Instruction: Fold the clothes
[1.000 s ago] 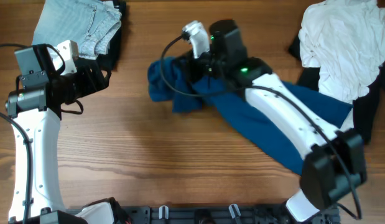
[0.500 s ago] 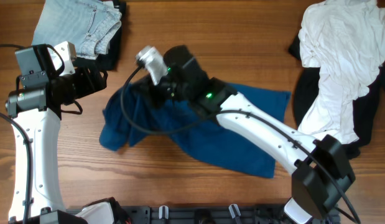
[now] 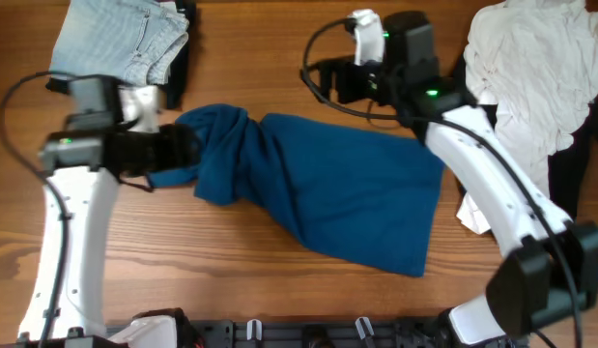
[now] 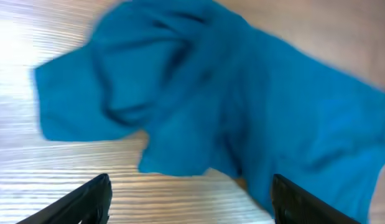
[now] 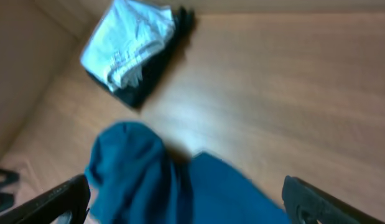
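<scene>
Wooden table (image 3: 279,39) in full view, and the blue garment (image 3: 337,184) sprawls across its middle, flat on the right and bunched into folds at its left end. A white clothes pile (image 3: 530,68) heaps up at the far right corner; folded jeans (image 3: 120,39) sit far left on a dark garment (image 3: 175,82). The left gripper (image 3: 187,150) hovers right at that bunched end, fingers spread wide and holding nothing. The right gripper (image 3: 318,77) hangs above bare wood just beyond the blue cloth's far edge, jaws wide apart and empty.
</scene>
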You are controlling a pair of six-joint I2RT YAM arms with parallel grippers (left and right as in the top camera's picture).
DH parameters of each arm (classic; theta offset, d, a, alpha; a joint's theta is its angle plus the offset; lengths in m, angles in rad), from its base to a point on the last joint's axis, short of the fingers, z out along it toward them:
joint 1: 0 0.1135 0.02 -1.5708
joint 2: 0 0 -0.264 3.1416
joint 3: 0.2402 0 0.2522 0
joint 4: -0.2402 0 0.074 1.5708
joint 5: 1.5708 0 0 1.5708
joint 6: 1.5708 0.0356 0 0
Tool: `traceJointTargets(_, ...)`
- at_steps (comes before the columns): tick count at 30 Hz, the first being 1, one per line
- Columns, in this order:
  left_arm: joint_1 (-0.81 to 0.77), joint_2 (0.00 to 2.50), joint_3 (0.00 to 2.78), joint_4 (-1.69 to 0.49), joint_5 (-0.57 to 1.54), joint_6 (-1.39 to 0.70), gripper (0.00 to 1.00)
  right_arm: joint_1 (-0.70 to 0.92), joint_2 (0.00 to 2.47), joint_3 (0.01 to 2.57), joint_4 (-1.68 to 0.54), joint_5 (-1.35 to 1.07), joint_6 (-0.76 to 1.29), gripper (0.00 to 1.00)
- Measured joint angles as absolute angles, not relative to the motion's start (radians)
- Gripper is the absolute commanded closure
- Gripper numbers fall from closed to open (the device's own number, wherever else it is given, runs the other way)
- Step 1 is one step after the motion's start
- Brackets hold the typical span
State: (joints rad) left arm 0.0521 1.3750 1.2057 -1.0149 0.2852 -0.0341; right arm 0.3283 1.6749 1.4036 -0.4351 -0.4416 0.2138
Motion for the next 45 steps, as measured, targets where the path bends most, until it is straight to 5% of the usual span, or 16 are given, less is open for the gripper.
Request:
traceJointTargets(19, -0.04, 1.7, 1.1, -0.886, 0.102, -0.077, 0.38, 0.331, 1.67, 1.404, -0.586, -0.344, 0.044, 0.04)
traceJointTargets(24, -0.04, 1.708, 1.012, -0.79, 0.122, -0.083, 0.66, 0.331, 1.67, 1.403, -0.588, -0.327, 0.039, 0.04)
traceJointTargets(27, -0.04, 1.71, 1.007, -0.778, 0.152, -0.085, 0.7, 0.331, 1.67, 1.403, -0.588, -0.319, 0.039, 0.04)
traceJointTargets(31, -0.04, 1.71, 1.007, -0.76, 0.177, -0.088, 0.96, 0.331, 1.67, 1.404, -0.588, -0.316, 0.039, 0.04)
traceJointTargets(34, -0.04, 1.71, 1.007, -0.757, 0.184, -0.088, 0.96, 0.331, 1.67, 1.403, -0.588, -0.316, 0.039, 0.06)
traceJointTargets(37, -0.04, 1.707, 1.022, -0.802, 0.184, -0.089, 0.96, 0.331, 1.67, 1.404, -0.589, -0.315, 0.033, 0.23)
traceJointTargets(45, -0.04, 1.419, 1.32, -1.032, 0.174, -0.089, 0.96, 0.331, 1.475, 1.403, -0.833, -0.264, 0.09, 0.25)
